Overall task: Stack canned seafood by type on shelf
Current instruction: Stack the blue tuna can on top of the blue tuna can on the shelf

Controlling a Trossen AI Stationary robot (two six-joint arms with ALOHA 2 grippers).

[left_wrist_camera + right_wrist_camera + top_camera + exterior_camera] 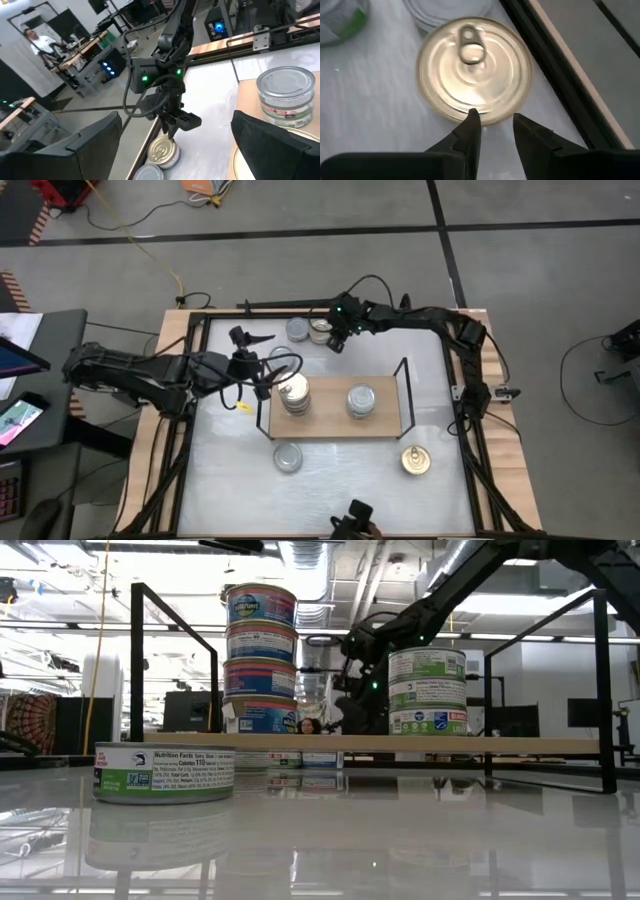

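The right hand (pixel 335 343) hangs over a gold-lidded tin (pixel 475 70) at the far edge of the worktop (pixel 340 475), beside a silver-lidded tin (pixel 297 330). Its fingers are narrowly parted and empty, probably lining up a grasp. On the shelf (pixel 335 423) two stacks keep the types apart: a taller left stack (pixel 293 395) and a shorter right stack (pixel 361 401). The left hand (pixel 262 376) waits wide open beside the left stack, holding nothing.

Twelve tins (pixel 288 457), one shelf (pixel 330 425)

Grey tiled floor (pixel 300 220), yellow cable (pixel 130 230), ceiling ducts (pixel 310 560), distant workbench (pixel 75 50)
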